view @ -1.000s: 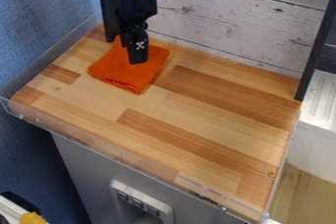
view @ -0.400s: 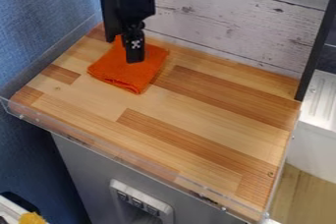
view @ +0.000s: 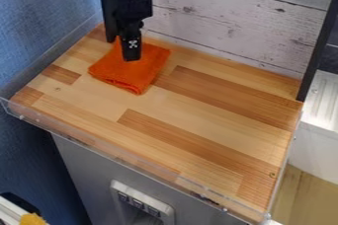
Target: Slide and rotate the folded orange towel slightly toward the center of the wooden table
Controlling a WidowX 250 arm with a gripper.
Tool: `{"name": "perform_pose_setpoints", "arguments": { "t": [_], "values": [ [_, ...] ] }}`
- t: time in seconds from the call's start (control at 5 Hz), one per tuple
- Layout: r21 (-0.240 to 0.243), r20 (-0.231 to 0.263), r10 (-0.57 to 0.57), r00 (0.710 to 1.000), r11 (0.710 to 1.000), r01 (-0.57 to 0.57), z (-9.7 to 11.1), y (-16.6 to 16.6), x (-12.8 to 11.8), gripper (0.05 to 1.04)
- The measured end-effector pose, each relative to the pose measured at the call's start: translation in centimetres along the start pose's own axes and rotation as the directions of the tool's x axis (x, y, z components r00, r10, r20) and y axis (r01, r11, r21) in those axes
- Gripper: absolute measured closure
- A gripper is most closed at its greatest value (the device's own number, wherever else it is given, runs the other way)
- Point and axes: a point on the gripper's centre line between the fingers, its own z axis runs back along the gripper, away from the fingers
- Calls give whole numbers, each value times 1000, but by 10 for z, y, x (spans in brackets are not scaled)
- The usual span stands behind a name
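One black robot gripper (view: pixel 131 58) has shifted slightly towards the upper left of the camera view, yet the folded orange cloth (view: pixel 131 77) lies unmoved on the striped wooden countertop (view: pixel 198 105), upper left of centre; that suggests handling it has not advanced. How open the gripper is, or whether it grips anything, I cannot tell.

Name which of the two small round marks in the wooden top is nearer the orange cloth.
The left round mark; the right round mark, by the wooden top's right edge, lies farther from the orange cloth.
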Motion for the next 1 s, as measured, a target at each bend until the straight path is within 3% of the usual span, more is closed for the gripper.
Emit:
{"name": "perform_pose_setpoints", "arguments": {
  "t": [0.2, 0.4, 0.6, 1.0],
  "values": [
    [17, -8, 3, 1000, 1000, -3, -1, 2, 1, 690],
    [31, -20, 0, 1000, 1000, 1, -5, 2, -1, 914],
    [49, -21, 9, 1000, 999, -8, -6, 4, 0, 1018],
    [60, -27, 14, 1000, 998, -12, -27, -1, 0, 1025]
  ]
}}
